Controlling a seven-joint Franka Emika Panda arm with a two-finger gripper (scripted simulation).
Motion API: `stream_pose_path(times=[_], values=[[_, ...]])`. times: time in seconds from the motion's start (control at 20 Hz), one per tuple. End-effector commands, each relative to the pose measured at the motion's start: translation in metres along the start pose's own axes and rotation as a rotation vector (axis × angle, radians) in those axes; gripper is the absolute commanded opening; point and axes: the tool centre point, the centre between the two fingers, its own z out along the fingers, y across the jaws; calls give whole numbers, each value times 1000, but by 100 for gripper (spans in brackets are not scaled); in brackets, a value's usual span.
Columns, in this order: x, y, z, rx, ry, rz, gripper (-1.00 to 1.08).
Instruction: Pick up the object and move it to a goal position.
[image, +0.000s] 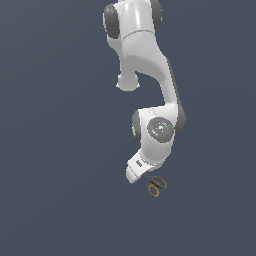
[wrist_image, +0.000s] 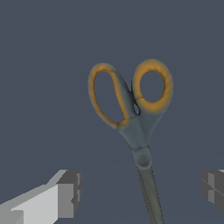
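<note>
The scissors (image: 156, 185) lie on the dark floor just under the arm's hand, orange loop handles sticking out toward the exterior view's right, blades hidden beneath the hand. In the wrist view the scissors (wrist_image: 133, 113) fill the middle, with two orange loops and thin dark grey blades running between my fingers. My gripper (wrist_image: 142, 190) is open, one fingertip (wrist_image: 70, 192) on each side of the blades, apart from them. In the exterior view the gripper (image: 136, 172) is close above the scissors; its fingers are hidden there.
The white arm (image: 150, 95) reaches down from the top of the exterior view. Plain dark grey floor (image: 60, 190) surrounds the scissors.
</note>
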Motion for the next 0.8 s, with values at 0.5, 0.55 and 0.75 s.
stream_pose_path(times=[0.5, 0.55, 0.75], values=[[2, 0, 26, -1, 2, -11, 100], [1, -1, 32, -1, 2, -11, 100], [1, -1, 49, -1, 2, -13, 100]])
